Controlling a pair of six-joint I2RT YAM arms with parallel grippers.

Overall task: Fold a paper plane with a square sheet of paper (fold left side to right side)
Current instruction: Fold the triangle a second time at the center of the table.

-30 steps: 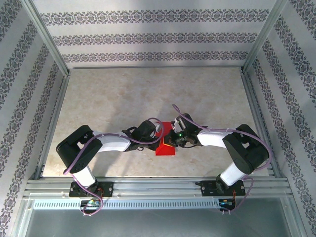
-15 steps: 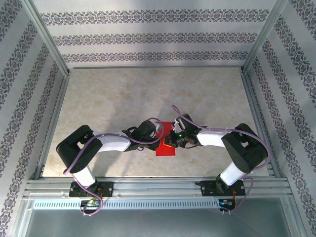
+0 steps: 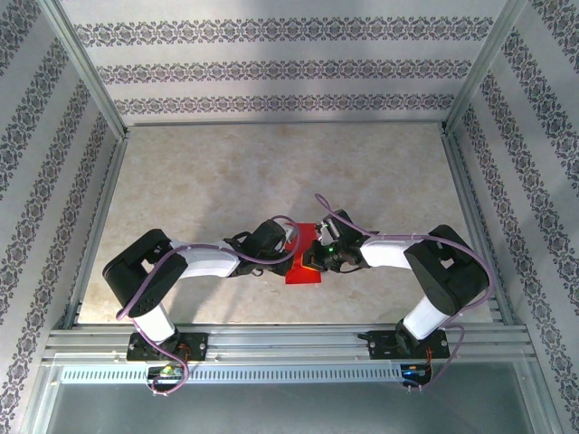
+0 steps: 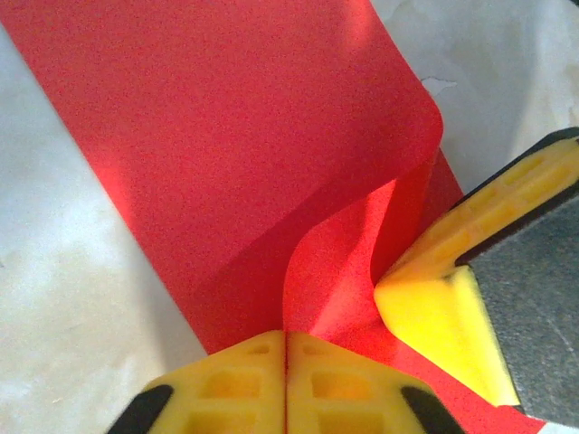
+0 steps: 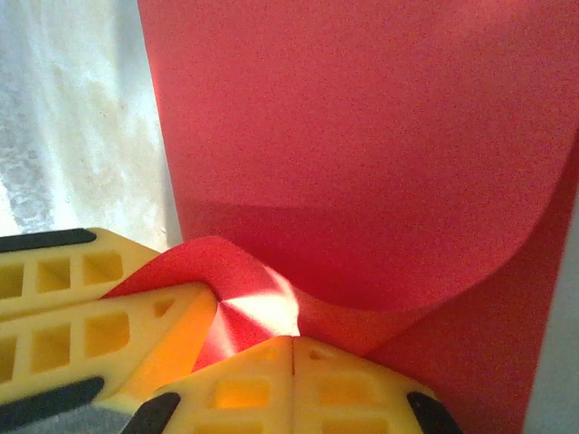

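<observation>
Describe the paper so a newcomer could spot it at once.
On the marbled table, look midway along the near edge. There the right gripper pinches the paper, one side curled over. It is the only bright red thing.

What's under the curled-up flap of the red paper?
The red paper's own lower layer, flat on the table. The table beneath that layer is covered.

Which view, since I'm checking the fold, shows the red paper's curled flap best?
Left wrist: the red paper shows its curled flap's rounded corner over the flat layer. Right wrist crops the curl; top external shows a small red patch.
</observation>
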